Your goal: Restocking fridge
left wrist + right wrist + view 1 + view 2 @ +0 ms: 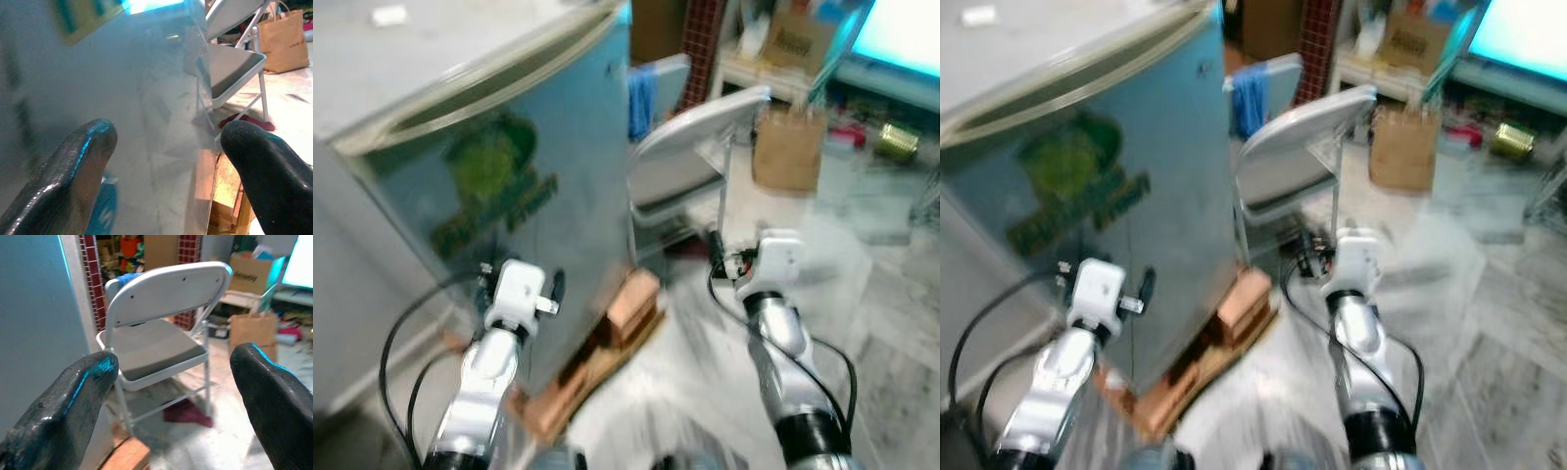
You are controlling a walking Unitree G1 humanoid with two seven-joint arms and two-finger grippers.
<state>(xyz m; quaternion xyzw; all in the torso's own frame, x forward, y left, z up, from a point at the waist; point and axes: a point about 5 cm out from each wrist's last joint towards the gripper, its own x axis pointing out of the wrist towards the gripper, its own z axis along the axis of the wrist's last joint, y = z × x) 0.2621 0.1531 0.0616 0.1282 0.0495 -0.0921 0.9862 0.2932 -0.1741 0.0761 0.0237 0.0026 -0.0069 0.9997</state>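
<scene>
Fridge (509, 186) stands closed on a wooden pallet (607, 343), just ahead on the robot's left. Left end effector (166, 147) faces its door, fingers apart and empty; right end effector (171, 382), likewise spread, faces a grey folding chair (161, 333).

Head stereo pair: high vantage, facing forward and down, blurred; both eyes share fridge (499, 196), folding chair (700, 137), paper bag (790, 149), with slight sideways offset between them. Left wrist camera: looks along own fingers (73, 176), very near fridge door, chair and bag at frame edge. Right wrist camera: looks along own fingers (68, 406) toward chair (161, 333), fridge side beside it. Chair common to all four views.
</scene>
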